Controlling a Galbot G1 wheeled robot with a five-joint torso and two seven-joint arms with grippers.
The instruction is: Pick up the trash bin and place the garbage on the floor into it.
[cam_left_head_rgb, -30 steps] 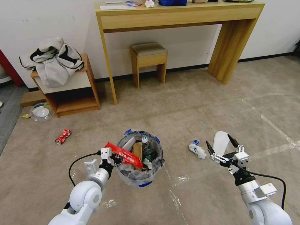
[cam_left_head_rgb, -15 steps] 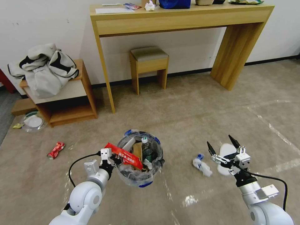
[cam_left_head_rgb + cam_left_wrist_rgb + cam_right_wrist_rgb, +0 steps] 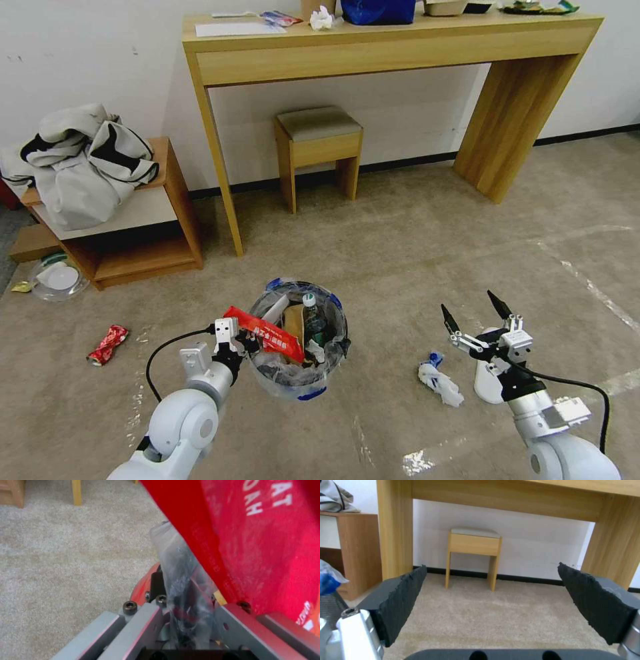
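Clearly, the left gripper (image 3: 248, 345) is clamped on the rim of the trash bin (image 3: 298, 383), held above the floor (image 3: 400, 253). The right gripper (image 3: 470, 311), jaws spread wide, hovers over a white slipper (image 3: 485, 387), beside a crumpled tissue (image 3: 439, 383). A crushed red can (image 3: 107, 344) lies far left.

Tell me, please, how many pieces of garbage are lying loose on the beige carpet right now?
3: a crushed red can far left of the trash bin, a crumpled white tissue right of it, and a white slipper partly hidden below the right gripper. Others may lie outside the view.
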